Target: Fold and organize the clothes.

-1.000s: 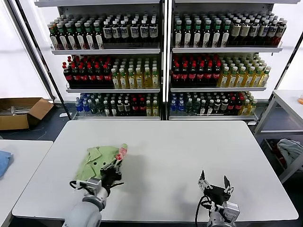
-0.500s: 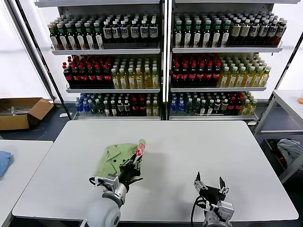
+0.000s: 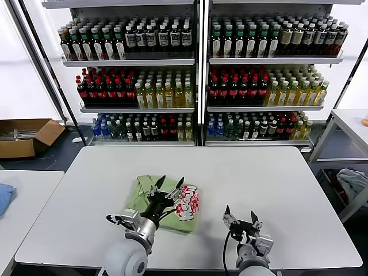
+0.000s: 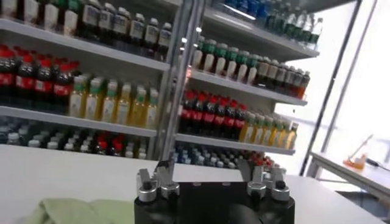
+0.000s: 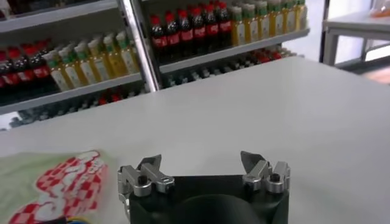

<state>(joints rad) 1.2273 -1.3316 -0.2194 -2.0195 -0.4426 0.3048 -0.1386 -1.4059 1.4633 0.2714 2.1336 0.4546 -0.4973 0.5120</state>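
The clothes are one light green polo shirt (image 3: 142,194), lying folded near the table's front at left of centre. Its red-and-white patch (image 3: 187,202) faces up on the right part. My left gripper (image 3: 171,183) hovers well above the shirt with its fingers spread open and nothing between them. The left wrist view shows the same open gripper (image 4: 206,173) with a bit of green fabric (image 4: 73,210) beside it. My right gripper (image 3: 239,215) stands open over bare table to the right of the shirt. In the right wrist view that gripper (image 5: 200,163) is empty, with the patch (image 5: 64,182) off to one side.
The white table (image 3: 259,178) extends bare to the right and back. Behind it stand shelves of bottles (image 3: 195,86). A cardboard box (image 3: 26,135) sits on the floor at left, a blue cloth (image 3: 4,196) on the left side table, and a grey-white cloth heap (image 3: 353,181) at far right.
My left gripper carried the shirt's edge to the right, then opened and let it go; the patch now lies spread face up. The right gripper shifted a little left.
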